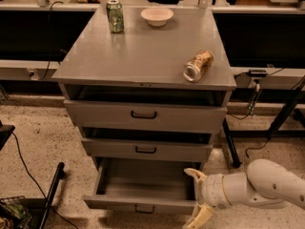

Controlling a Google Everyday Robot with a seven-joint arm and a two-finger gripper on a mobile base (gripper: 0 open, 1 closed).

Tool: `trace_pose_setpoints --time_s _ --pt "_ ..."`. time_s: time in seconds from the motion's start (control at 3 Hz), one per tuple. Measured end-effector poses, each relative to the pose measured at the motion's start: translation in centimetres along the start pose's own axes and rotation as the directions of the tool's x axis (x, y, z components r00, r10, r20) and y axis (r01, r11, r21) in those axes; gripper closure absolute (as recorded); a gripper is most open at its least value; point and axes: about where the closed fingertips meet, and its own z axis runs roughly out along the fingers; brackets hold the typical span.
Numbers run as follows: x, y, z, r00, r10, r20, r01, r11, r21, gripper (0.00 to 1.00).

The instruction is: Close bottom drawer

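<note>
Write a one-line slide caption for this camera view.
White two-finger gripper, open, at a front corner of the pulled-out grey metal bottom drawer.

Tool (pixel 196 196) low right, jaws apart
</note>
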Motion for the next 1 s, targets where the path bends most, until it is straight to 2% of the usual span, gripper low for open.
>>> trace_pose_setpoints --time_s 0.33,0.67,1.0 --pt "2.3 -0.8 2.1 0.999 -0.045 0.006 0.045 0.9984 0.036 0.00" --pt "6.8 -1.6 6.2 0.994 -0.109 0.018 0.107 0.9902 0.091 0.00" --pt "11.4 -1.8 10.0 0.992 -0.108 0.064 0.100 0.9877 0.120 0.00"
